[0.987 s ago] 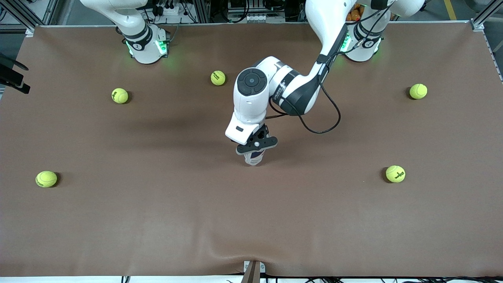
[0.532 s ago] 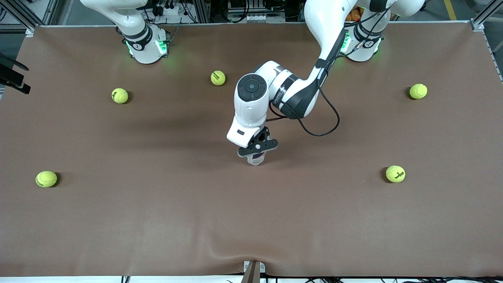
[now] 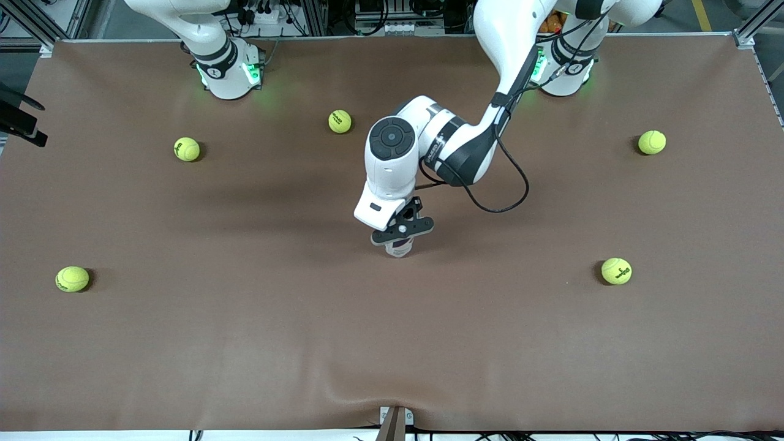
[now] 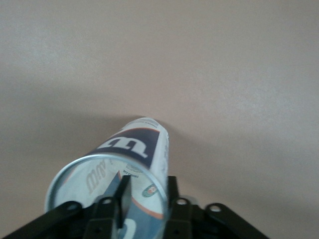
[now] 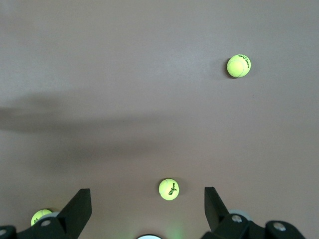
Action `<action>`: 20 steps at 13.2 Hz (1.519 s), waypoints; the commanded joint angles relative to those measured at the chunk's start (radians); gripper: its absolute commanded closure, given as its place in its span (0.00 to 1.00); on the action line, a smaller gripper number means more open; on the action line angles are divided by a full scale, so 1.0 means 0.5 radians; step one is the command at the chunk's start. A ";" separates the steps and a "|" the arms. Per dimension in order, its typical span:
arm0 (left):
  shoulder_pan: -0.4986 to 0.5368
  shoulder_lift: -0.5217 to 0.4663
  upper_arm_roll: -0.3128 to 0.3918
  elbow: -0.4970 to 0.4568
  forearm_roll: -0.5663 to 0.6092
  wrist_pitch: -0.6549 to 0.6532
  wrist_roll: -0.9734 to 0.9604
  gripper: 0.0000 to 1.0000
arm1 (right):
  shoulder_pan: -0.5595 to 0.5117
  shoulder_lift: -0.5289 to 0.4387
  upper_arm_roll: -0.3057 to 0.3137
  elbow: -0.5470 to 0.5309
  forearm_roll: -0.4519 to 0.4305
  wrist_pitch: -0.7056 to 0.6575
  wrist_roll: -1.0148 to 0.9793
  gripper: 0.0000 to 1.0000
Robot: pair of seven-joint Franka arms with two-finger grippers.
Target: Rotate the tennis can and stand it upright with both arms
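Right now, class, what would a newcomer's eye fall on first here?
The left arm, bent over mid-table, its left end effector opening at the rim of the upright tennis can. Then the yellow-green tennis balls scattered around it. The right end effector waits open, high above the table.

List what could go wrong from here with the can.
The left claw is opening astride the tennis can's open rim wall, one finger inside, so the can may slip or tip on release. The can stands alone mid-table; the right claw, open, waits high over the tennis balls, too far off to steady it.
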 commanded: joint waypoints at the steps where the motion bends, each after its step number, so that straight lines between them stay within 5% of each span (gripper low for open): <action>1: -0.004 -0.012 0.022 0.029 -0.024 -0.041 -0.002 0.29 | -0.013 0.002 0.012 0.015 0.023 0.004 0.022 0.00; 7: 0.030 -0.079 0.019 0.035 -0.027 -0.081 0.001 0.27 | -0.031 0.042 0.009 0.018 -0.004 0.001 -0.003 0.00; 12: 0.098 -0.294 0.025 0.035 -0.036 -0.090 0.001 0.00 | -0.022 0.058 0.015 0.018 -0.029 0.007 0.025 0.00; 20: 0.370 -0.546 0.037 0.032 -0.024 -0.427 0.306 0.00 | -0.022 0.061 0.012 0.015 0.036 0.038 0.252 0.00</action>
